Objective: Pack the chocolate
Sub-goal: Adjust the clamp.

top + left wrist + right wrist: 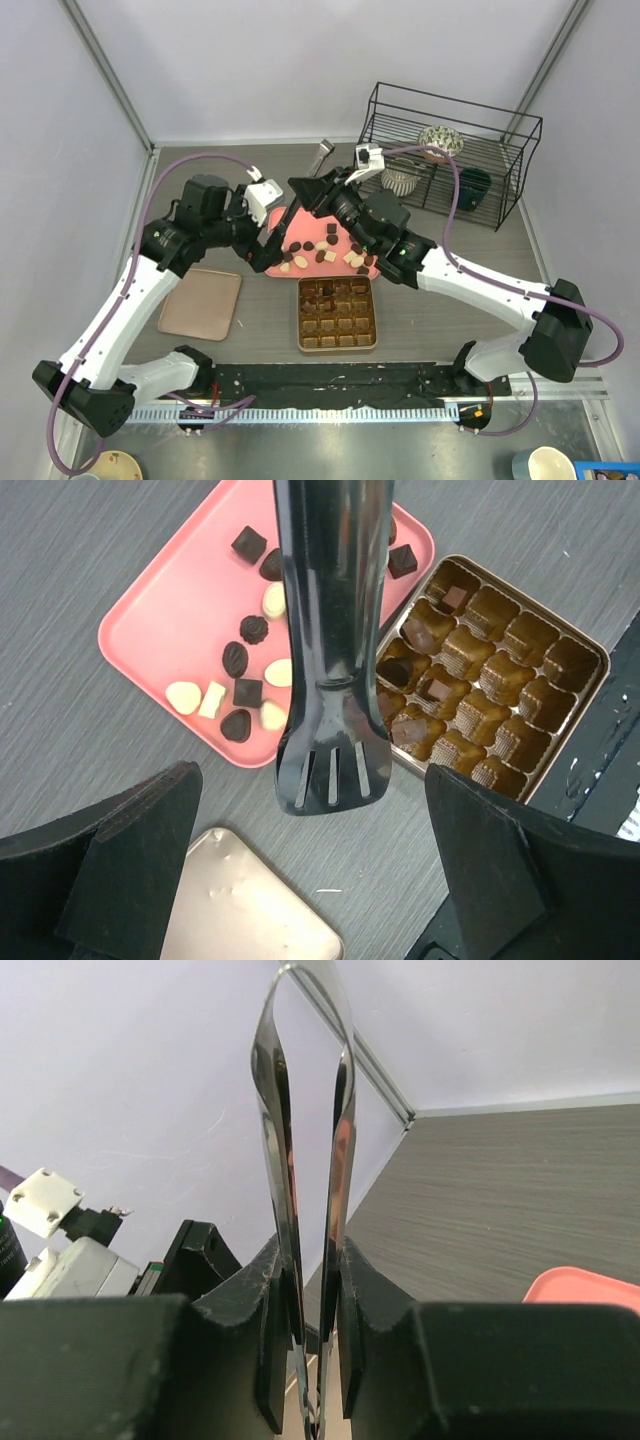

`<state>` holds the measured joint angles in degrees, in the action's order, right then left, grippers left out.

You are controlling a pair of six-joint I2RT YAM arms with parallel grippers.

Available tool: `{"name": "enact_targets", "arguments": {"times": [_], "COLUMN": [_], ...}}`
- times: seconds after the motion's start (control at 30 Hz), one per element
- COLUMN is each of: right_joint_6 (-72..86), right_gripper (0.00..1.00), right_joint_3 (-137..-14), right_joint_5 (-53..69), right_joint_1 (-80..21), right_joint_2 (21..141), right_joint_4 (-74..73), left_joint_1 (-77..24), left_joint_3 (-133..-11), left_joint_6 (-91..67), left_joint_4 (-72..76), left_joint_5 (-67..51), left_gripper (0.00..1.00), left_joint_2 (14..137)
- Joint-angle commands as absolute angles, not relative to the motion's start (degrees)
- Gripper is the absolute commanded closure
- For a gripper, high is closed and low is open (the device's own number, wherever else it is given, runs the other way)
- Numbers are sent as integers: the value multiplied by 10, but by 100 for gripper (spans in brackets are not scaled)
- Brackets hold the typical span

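The chocolate (322, 250) lies as loose dark, brown and cream pieces on a pink tray (300, 222). In the left wrist view the chocolate (250, 675) shows on the tray (165, 620), and a few pieces sit in cells of the gold box (592, 642). My right gripper (312, 1260) is shut on metal tongs (300, 1080), whose loop end points up. The tongs' black slotted tip (330, 770) hangs over the tray's near edge beside the box (300, 335). My left gripper (310, 772) is open wide by that tip and holds nothing.
The box's flat lid (200, 303) lies left of the box, under my left gripper (262, 238). A black wire rack (450, 150) with cups stands at the back right. A black strip (340, 385) runs along the near edge.
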<state>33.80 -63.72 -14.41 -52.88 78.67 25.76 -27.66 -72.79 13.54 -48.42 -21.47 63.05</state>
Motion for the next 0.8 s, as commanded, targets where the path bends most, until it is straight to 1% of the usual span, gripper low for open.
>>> {"name": "enact_targets", "arguments": {"times": [0.0, 0.23, 0.37, 0.57, 0.77], "right_joint_6": [387, 403, 408, 419, 424], "right_gripper": [87, 88, 88, 87, 86], "right_joint_3": [-625, -620, -620, -613, -592], "right_joint_5": [-173, -170, -156, -117, -109], "right_joint_1": [-533, -533, -533, -533, -533], "right_joint_2": [765, 758, 749, 733, 703], "right_joint_4": [327, 338, 316, 266, 236], "left_joint_1": [-279, -287, -287, -287, -287], "left_joint_3": [-713, -691, -691, -695, -695], "left_joint_6": [151, 192, 214, 233, 233], "left_joint_4": [-469, -483, -484, -483, -484], "left_joint_5": [-244, -245, -204, -178, -181], "left_gripper": [0, 0, 1, 14, 22], "left_joint_2": [613, 609, 601, 600, 601]}}
